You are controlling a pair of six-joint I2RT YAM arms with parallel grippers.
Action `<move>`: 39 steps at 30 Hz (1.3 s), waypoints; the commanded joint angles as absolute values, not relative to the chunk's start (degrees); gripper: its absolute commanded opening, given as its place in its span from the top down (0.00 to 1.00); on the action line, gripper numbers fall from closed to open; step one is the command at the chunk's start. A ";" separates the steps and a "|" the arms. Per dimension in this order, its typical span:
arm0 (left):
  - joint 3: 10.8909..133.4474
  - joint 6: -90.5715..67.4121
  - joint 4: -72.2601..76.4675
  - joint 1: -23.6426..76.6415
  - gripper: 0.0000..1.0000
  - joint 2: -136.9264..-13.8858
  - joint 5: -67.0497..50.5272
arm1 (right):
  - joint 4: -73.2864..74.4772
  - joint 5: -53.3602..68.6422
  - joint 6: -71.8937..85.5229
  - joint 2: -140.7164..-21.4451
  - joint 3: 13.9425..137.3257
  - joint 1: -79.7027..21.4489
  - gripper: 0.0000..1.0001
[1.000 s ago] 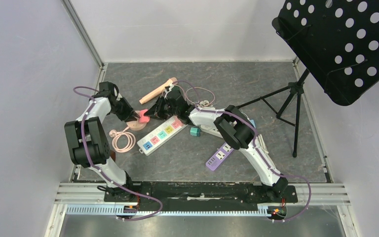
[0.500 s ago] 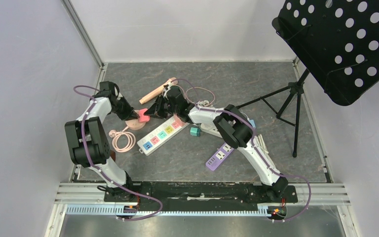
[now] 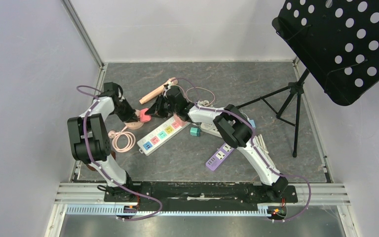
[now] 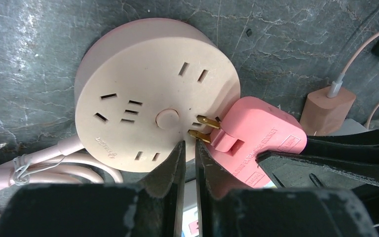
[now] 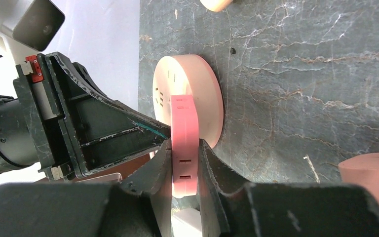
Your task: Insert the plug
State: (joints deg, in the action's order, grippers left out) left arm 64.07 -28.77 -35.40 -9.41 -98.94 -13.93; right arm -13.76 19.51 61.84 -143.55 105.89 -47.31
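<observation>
Grey table [image 3: 256, 94] | round socket [image 4: 143, 89]: 1 | pink plug [image 4: 256, 133]: 1 | brass prongs [image 4: 206, 121]: 2

- The white-and-black left arm [image 3: 86, 140] was folded sharply at the elbow, with its wrist reaching forward and right.
- Its black two-finger left gripper [image 4: 189, 145] had its jaws nearly together, holding nothing.
- The white-and-black right arm [image 3: 237, 131] stretched forward and left.
- Its black right gripper [image 5: 184, 143] was clamped on a flat pink plastic plug [image 5: 183, 118].

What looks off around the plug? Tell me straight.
The pink plug, clamped in the right pincer, sits askew at the edge of the round socket hub: its brass prongs show mostly bare, not seated.
</observation>
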 commanded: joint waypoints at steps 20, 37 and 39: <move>67.45 -31.46 -31.84 -10.91 0.37 -93.31 2.55 | -22.26 19.14 53.14 -130.83 99.83 -46.66 0.98; 66.14 -35.29 -28.63 -9.42 0.34 -103.21 -3.38 | 4.20 6.45 32.59 -111.44 91.73 -46.76 0.98; 63.35 -36.88 -28.34 -7.94 0.35 -102.40 -4.84 | 5.89 5.54 31.39 -109.36 89.92 -46.72 0.98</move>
State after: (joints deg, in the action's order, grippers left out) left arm 68.49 -33.01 -29.41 -10.63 -103.37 0.30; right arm 0.51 9.52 36.88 -115.37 93.32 -46.72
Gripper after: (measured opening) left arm 0.660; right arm 0.219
